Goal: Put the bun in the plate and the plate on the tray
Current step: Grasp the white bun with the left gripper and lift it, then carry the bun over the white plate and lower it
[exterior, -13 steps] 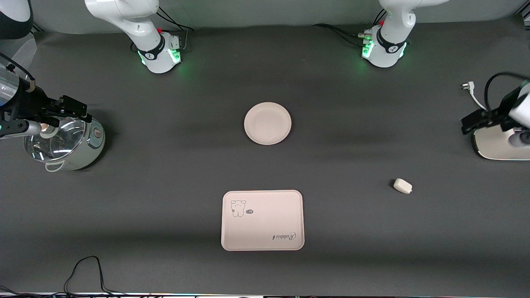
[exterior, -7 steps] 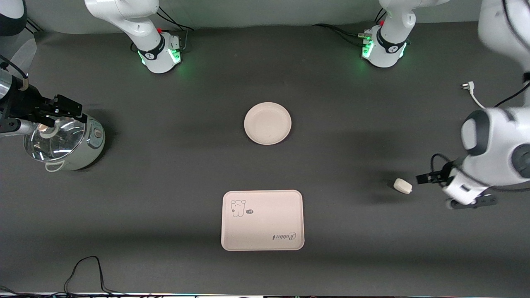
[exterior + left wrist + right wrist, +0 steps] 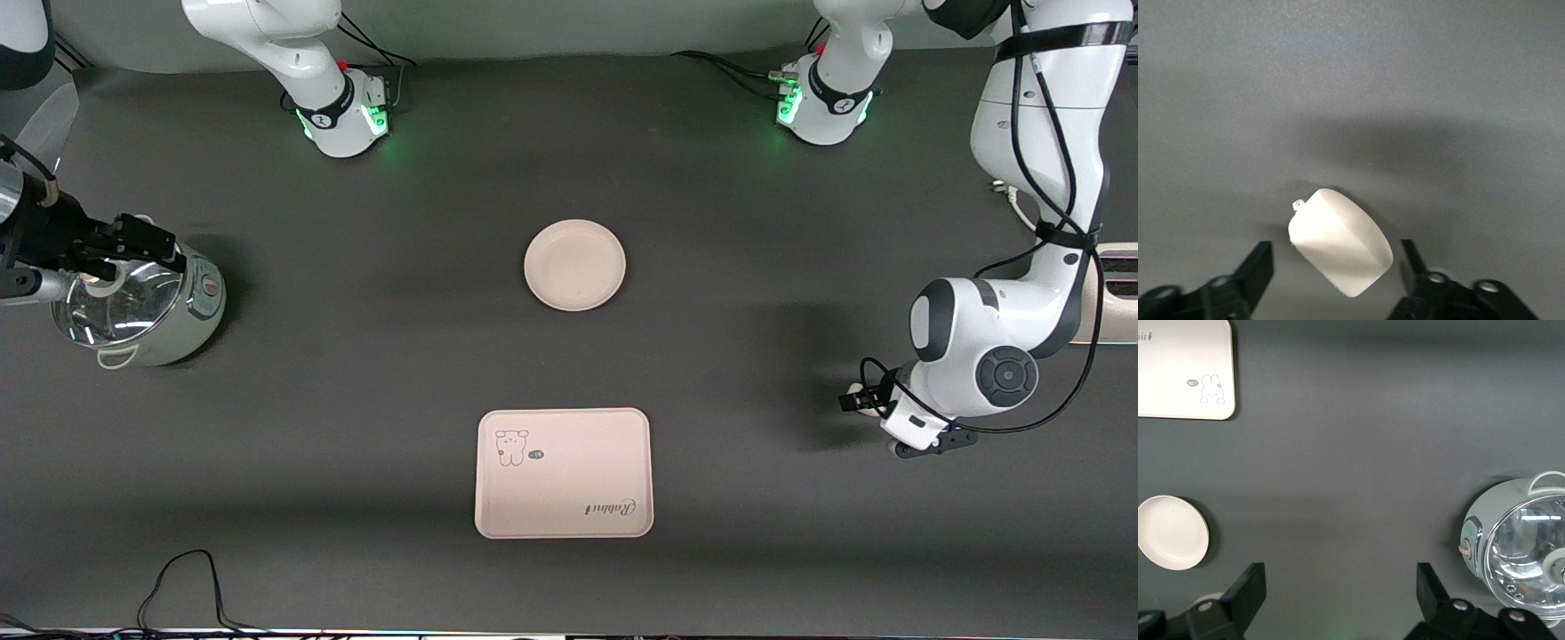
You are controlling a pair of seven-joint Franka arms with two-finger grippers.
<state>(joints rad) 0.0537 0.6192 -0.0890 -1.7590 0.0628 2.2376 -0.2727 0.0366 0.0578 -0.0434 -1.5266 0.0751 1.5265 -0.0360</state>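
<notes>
The bun (image 3: 1338,250), a small off-white oblong lump, lies on the dark table toward the left arm's end. My left gripper (image 3: 1336,267) is low over it and open, one finger on each side of the bun with a gap showing at both. In the front view the left gripper (image 3: 867,402) hides nearly all of the bun. The empty round plate (image 3: 574,265) sits mid-table, also visible as the plate (image 3: 1171,532). The tray (image 3: 564,473) with its animal drawing lies nearer the front camera; the tray (image 3: 1178,367) holds nothing. My right gripper (image 3: 133,240) waits open over the pot, the right gripper (image 3: 1338,587) empty.
A glass-lidded pot (image 3: 133,307) stands at the right arm's end of the table. A white plug on a cord (image 3: 1005,188) and a beige appliance (image 3: 1116,293) sit at the left arm's end. A black cable (image 3: 187,578) loops along the table's near edge.
The left arm has swung in from the table's end and come down over the bun, its fingers now straddling it and narrowing. The right gripper drifted slightly over the pot.
</notes>
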